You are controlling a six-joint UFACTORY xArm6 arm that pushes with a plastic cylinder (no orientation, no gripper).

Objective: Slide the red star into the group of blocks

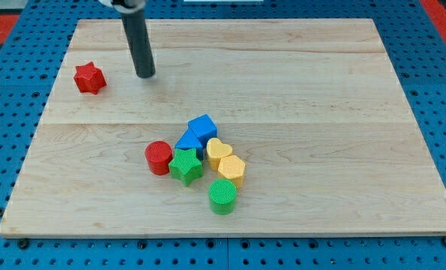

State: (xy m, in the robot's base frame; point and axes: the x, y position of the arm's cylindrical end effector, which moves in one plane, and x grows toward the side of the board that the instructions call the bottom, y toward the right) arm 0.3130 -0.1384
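Observation:
A red star [90,78] lies alone near the view's upper left on the wooden board [320,90]. My tip [145,75] rests on the board to the right of the star, a short gap apart. The group sits below the board's middle: a red cylinder [159,157], a green star [186,166], a blue cube [203,127], a second blue block [187,141], a yellow heart [218,151], a yellow hexagonal block [231,170] and a green cylinder [223,196]. They stand packed close together.
The board lies on a blue pegboard [13,135]. The board's left edge runs close to the red star.

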